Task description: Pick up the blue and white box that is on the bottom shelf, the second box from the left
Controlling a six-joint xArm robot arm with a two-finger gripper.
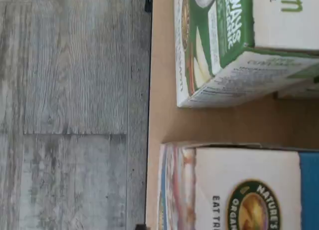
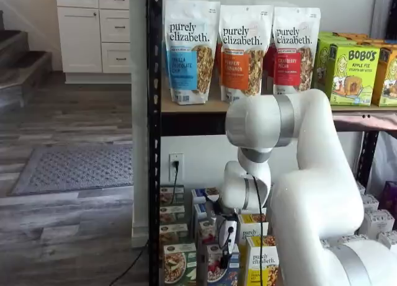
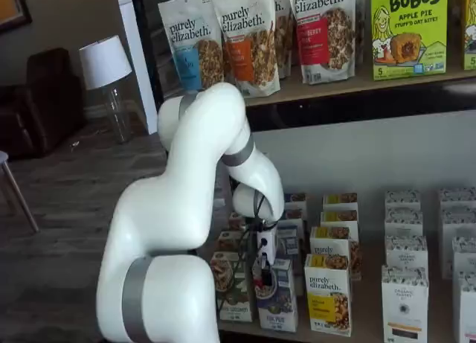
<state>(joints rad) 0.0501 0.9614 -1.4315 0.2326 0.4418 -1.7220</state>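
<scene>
The blue and white box (image 3: 278, 307) stands in the front row of the bottom shelf (image 3: 366, 322), between a green-trimmed carton (image 3: 232, 297) and a yellow carton (image 3: 328, 295). In both shelf views my gripper (image 3: 261, 271) hangs straight down at the box's top edge, its black fingers (image 2: 225, 259) against the upper part of the box (image 2: 216, 270). No gap or grip can be made out. The wrist view looks down on the box's white top (image 1: 239, 190) with a round logo, a blue strip beside it, and the tan shelf board (image 1: 214, 124).
The green-trimmed carton (image 1: 224, 45) lies close beside the box in the wrist view, with grey plank floor (image 1: 70, 110) past the shelf edge. More cartons fill the rows behind. Granola bags (image 2: 242, 50) stand on the upper tier. A black post (image 2: 154, 137) rises at the rack's left.
</scene>
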